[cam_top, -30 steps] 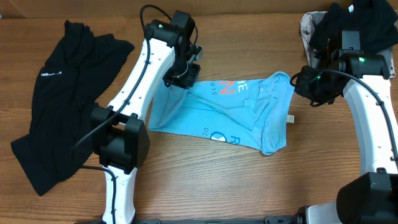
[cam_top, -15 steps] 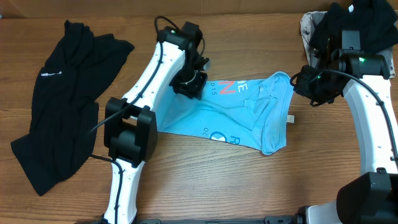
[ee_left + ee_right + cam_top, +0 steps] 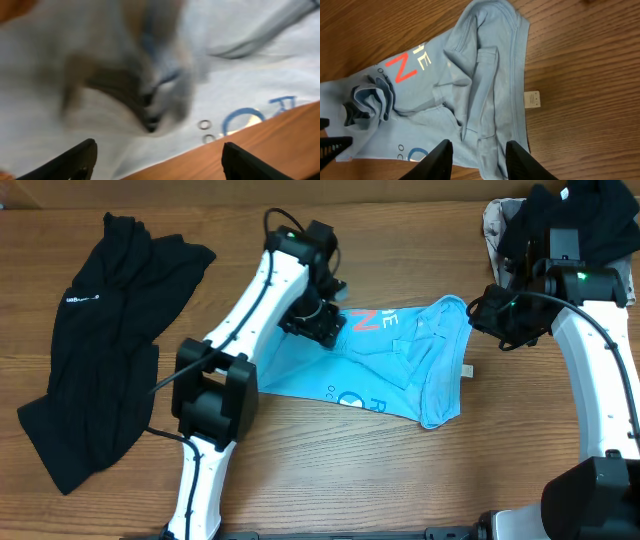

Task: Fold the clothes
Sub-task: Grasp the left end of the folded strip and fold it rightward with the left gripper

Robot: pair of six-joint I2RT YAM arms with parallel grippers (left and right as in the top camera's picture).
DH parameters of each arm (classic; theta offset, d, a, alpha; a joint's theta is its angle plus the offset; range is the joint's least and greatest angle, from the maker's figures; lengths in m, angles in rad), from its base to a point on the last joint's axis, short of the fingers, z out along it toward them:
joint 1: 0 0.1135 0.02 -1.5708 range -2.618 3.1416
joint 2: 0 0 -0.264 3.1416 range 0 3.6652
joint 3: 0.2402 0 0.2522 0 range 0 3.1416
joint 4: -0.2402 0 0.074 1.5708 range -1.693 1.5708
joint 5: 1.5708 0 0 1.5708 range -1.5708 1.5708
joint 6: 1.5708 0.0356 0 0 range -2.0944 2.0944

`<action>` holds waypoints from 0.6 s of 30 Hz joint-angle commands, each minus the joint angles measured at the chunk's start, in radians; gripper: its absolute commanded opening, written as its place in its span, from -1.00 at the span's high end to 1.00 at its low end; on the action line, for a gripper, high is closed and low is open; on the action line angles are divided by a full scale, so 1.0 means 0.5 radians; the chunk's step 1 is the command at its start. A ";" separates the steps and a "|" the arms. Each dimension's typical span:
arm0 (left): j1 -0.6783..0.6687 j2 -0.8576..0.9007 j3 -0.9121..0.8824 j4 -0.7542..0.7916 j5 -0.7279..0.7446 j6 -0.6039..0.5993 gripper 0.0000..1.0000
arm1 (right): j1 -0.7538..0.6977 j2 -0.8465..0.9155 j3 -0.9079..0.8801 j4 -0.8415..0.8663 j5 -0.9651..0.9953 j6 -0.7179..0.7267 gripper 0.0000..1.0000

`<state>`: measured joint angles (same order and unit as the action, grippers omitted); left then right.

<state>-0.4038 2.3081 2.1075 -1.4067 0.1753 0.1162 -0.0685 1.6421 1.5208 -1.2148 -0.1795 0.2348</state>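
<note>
Left arm (image 3: pixel 255 300) on show: white shell links between chunky black joint housings (image 3: pixel 212 398); a black cable (image 3: pixel 229 306) loops off the top and runs along the link. Right arm (image 3: pixel 612 375) matches, white on black, with its own black cable (image 3: pixel 598 328); a green light (image 3: pixel 581 276) glows near the wrist; fingers (image 3: pixel 440 159) matte black, rounded.
</note>
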 commanded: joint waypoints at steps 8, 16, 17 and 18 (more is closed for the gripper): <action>0.166 0.075 0.004 0.124 -0.024 0.252 -0.06 | 0.002 -0.022 0.035 0.013 -0.009 -0.008 0.21; 0.165 0.153 0.004 0.130 0.124 0.436 -0.11 | 0.002 -0.022 0.035 0.018 0.005 -0.014 0.18; 0.165 0.174 0.004 0.131 0.124 0.442 -0.11 | 0.002 -0.022 0.035 0.018 0.006 -0.014 0.17; 0.165 0.186 0.004 0.131 0.124 0.442 -0.11 | 0.002 -0.022 0.035 0.018 0.008 -0.015 0.17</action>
<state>-0.3172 2.3703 2.1071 -1.3422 0.2028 0.2871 -0.0685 1.6421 1.5208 -1.2121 -0.1791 0.2340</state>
